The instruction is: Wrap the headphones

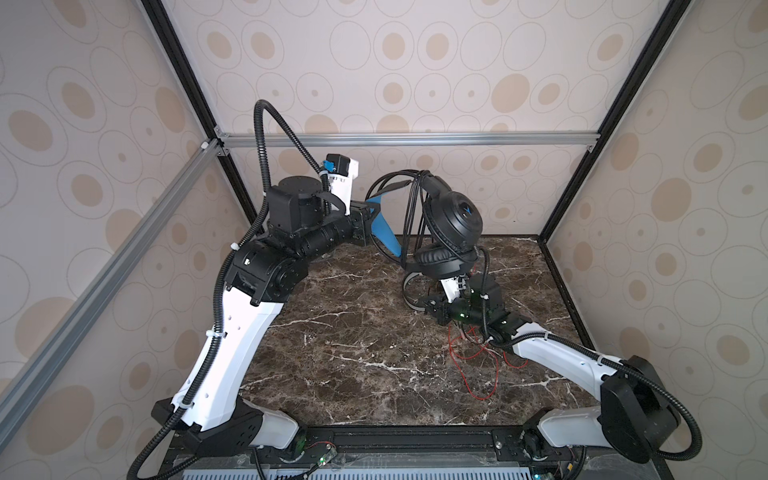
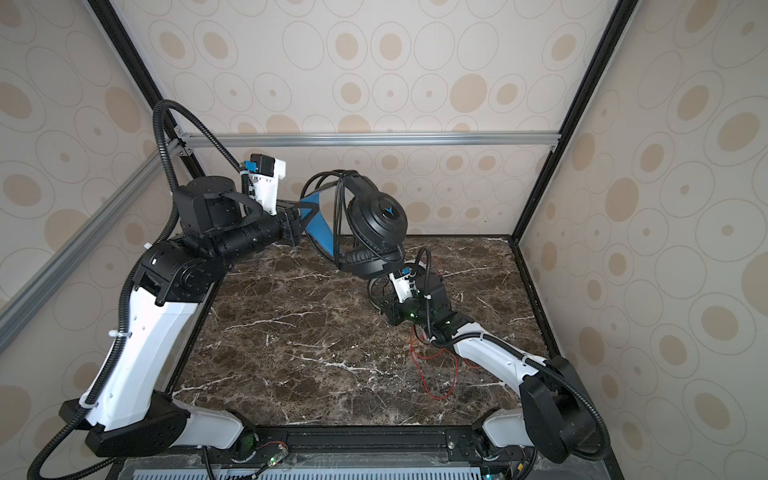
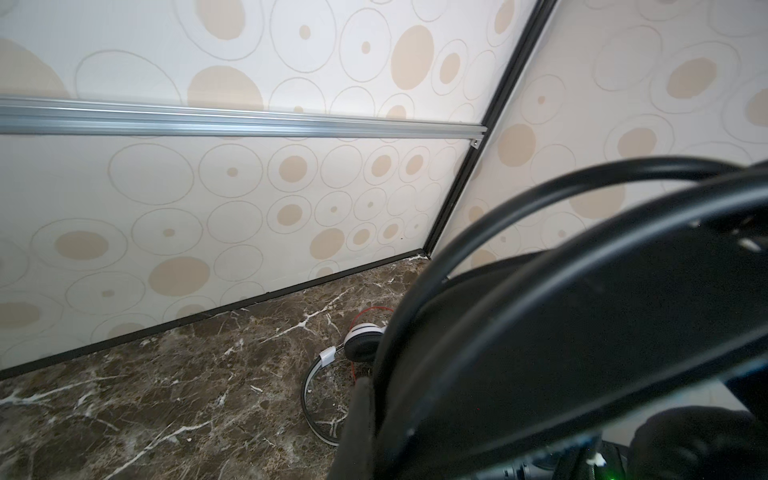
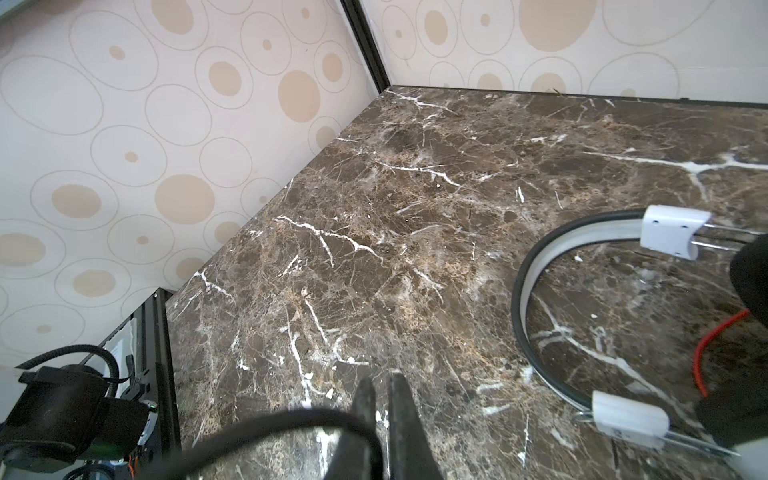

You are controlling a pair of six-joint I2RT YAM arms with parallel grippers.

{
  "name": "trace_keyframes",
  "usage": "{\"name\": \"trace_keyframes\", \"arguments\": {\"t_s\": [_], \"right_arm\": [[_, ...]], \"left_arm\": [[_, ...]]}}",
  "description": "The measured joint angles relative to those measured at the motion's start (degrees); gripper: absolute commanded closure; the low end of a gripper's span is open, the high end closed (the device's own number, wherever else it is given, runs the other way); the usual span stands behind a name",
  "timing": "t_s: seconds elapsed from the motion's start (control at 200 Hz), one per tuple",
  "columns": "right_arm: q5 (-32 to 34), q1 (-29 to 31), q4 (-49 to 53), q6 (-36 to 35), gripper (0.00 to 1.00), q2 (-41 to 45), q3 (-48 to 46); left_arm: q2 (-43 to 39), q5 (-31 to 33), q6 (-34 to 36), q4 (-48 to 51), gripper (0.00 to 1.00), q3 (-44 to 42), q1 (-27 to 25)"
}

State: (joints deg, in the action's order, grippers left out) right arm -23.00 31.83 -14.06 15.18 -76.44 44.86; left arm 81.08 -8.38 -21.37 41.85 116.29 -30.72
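Marble tabletop: left gripper clamps the raised black headset at far centre; right gripper, pinched narrow, sits beside the white headset.

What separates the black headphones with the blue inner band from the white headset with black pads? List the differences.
The black headphones with the blue inner band hang in mid-air, the left hand shut on that band; the white headset with black pads lies on the brown marble table. The black headphones' black cord loops over their headband; the white headset's red cord sprawls loose on the table. Both are corded headsets.
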Motion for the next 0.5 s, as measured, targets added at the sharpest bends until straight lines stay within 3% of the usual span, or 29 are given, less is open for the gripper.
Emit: {"name": "trace_keyframes", "arguments": {"t_s": [0.295, 0.5], "right_arm": [[7.1, 4.0, 2.1, 0.0, 1.0, 1.4, -0.3], [11.8, 8.7, 5.5, -1.1, 1.0, 2.1, -0.6]], "left_arm": [[2.3, 10.2, -12.0, 0.2, 1.0, -1.6, 0.5], [4.4, 15.0, -14.7, 0.1, 1.0, -2.7, 1.3]]}}
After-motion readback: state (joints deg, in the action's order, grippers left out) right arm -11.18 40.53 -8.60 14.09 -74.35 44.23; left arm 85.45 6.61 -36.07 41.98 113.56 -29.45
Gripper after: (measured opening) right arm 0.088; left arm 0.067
